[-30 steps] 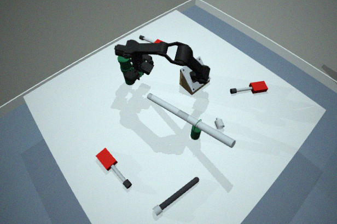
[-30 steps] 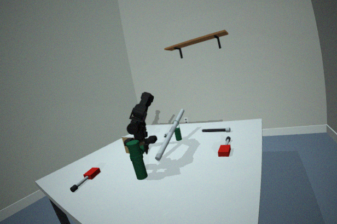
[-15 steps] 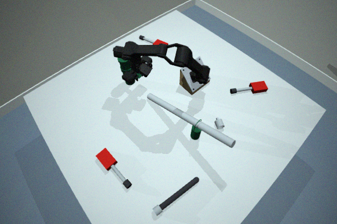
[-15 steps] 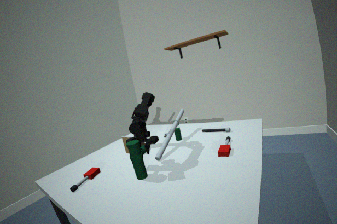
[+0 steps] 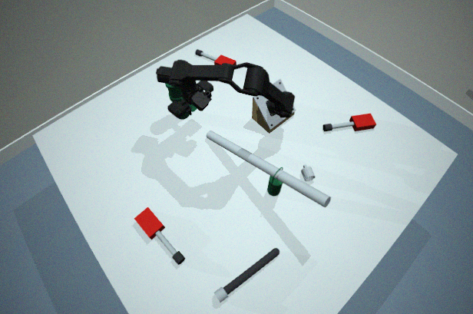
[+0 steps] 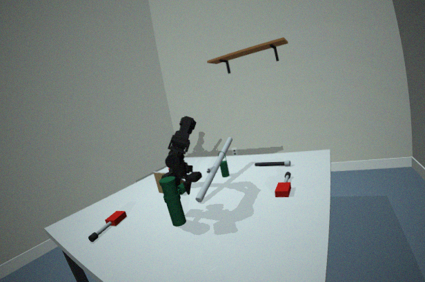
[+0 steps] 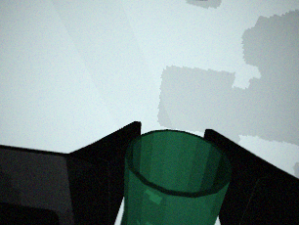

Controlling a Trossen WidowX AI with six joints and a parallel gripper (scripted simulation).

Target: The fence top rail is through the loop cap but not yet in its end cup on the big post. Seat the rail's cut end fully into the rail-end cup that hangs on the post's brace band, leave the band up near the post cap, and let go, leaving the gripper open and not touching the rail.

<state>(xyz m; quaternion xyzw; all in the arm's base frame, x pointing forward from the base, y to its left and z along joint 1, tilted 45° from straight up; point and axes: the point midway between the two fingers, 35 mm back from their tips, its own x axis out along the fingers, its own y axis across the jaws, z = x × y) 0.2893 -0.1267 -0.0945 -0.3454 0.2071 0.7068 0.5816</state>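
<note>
The big green post [image 5: 174,91] [image 6: 175,208] stands upright beside the arm. My gripper [image 5: 191,105] [image 6: 188,184] [image 7: 172,132] is shut on the green rail-end cup [image 5: 193,108] [image 6: 181,189] [image 7: 171,207] at the post's side. The wrist view shows the cup's hollow mouth between the fingers, with no rail in it. The grey rail [image 5: 246,155] [image 6: 214,171] passes through the loop cap on the small green post [image 5: 274,189] [image 6: 224,169]. Its end nearer the big post rests on the table, apart from the cup and gripper. The band is mostly hidden in the top view.
Red blocks [image 5: 149,223] [image 5: 362,122] [image 6: 116,218] with grey, black-tipped rods lie around the table. A dark rod [image 5: 251,271] [image 6: 270,164] with a light cap and a small grey fitting [image 5: 308,173] also lie there. The arm's base stands on a wedge block [image 5: 265,120].
</note>
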